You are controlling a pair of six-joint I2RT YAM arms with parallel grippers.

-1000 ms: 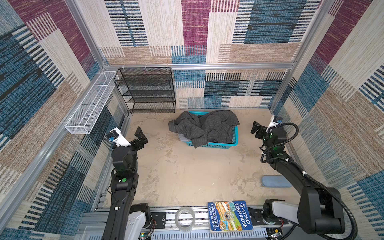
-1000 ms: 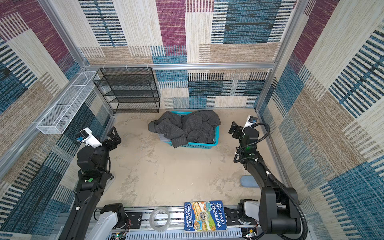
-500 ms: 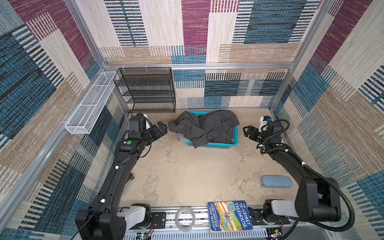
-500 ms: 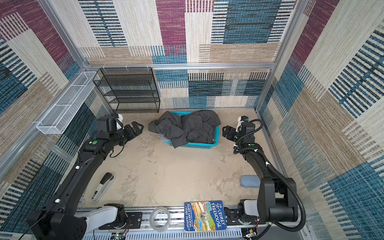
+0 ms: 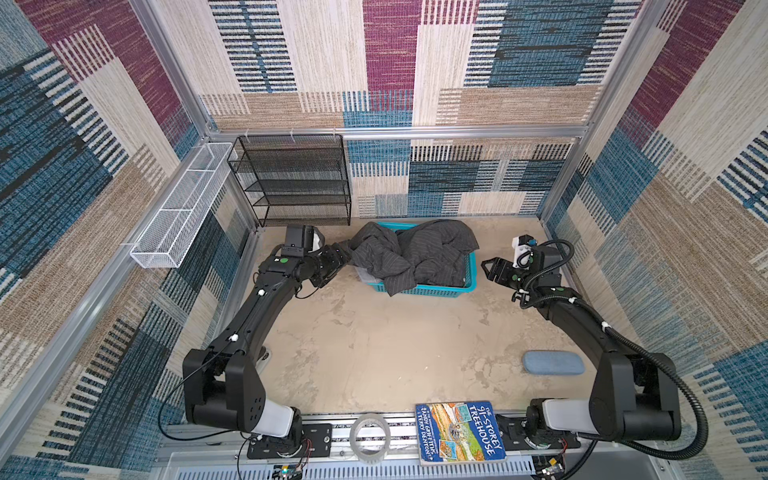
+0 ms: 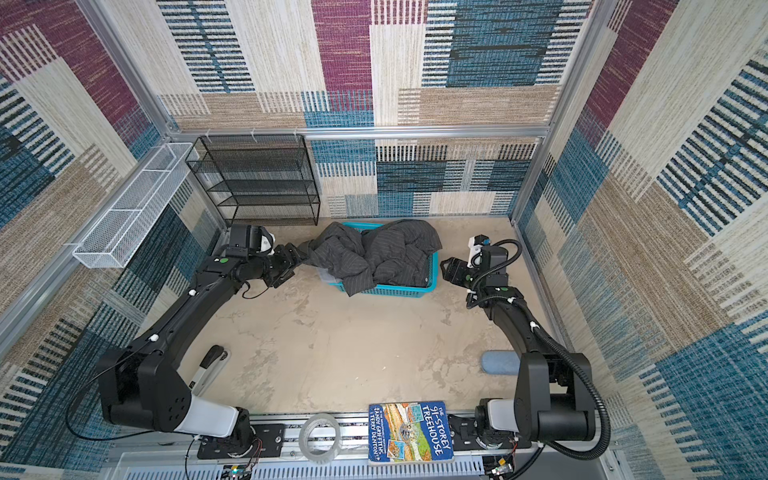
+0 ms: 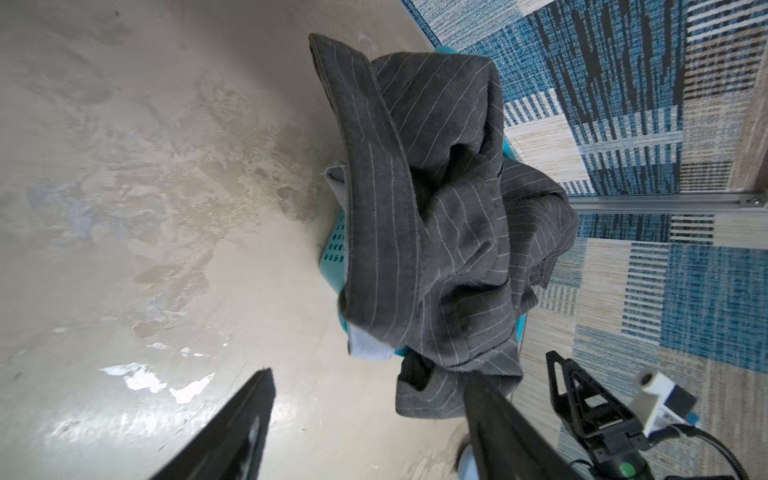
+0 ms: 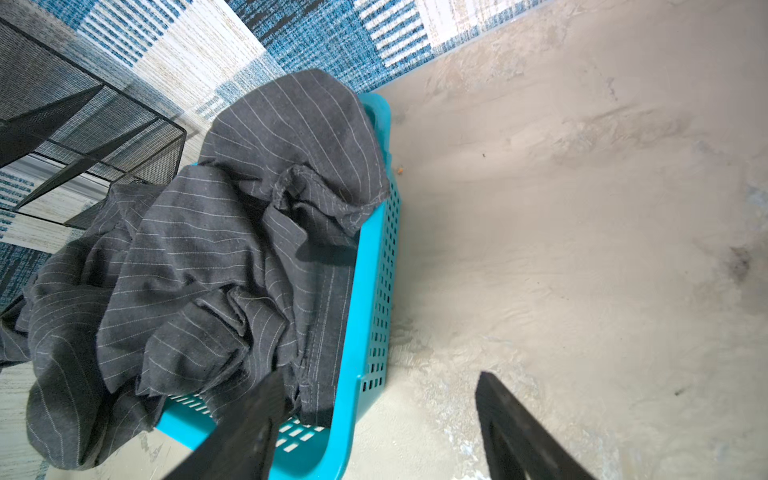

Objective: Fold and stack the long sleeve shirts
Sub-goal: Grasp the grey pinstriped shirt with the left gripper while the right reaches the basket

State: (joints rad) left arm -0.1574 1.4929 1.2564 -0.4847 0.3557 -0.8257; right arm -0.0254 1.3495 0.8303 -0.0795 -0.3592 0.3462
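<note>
- The left gripper (image 5: 338, 262) had its two fingers spread wide. One finger seemed to touch the loose edge of the shirt (image 5: 415, 257), but nothing was pinched between them.
- The right gripper (image 5: 487, 270) had its fingers spread wide too, and it held nothing.
- The left gripper sat at the 9 o'clock side of the basket (image 5: 440, 289) and pointed toward 3 o'clock. The right gripper hung just beside the basket's 3 o'clock side, not touching it, and pointed toward 9 o'clock.
- The left arm (image 5: 257, 311) was stretched long and low from its base near the table's 7 o'clock, with a bend at the elbow.
- The right arm (image 5: 582, 324) rose from near 5 o'clock and ran along the side wall, with its wrist turned in toward the basket.
- The shirt was dark grey with thin pale stripes. It lay bunched in a heap in the teal basket at the table's 12 o'clock and spilled over the rim at 9 and 7 o'clock.
- A bit of pale blue cloth (image 7: 368, 351) peeked out under it.
- I would say this was the very first step: getting the shirt out of the basket. Nothing was folded or stacked yet.
- Next, the left fingers would need to close on that loose edge, and the right ones would need to find their own bit of cloth.
- Then both would have to lift the floppy shirt clear of the rim and bring it toward 6 o'clock, onto the bare table (image 5: 374, 340).
</note>
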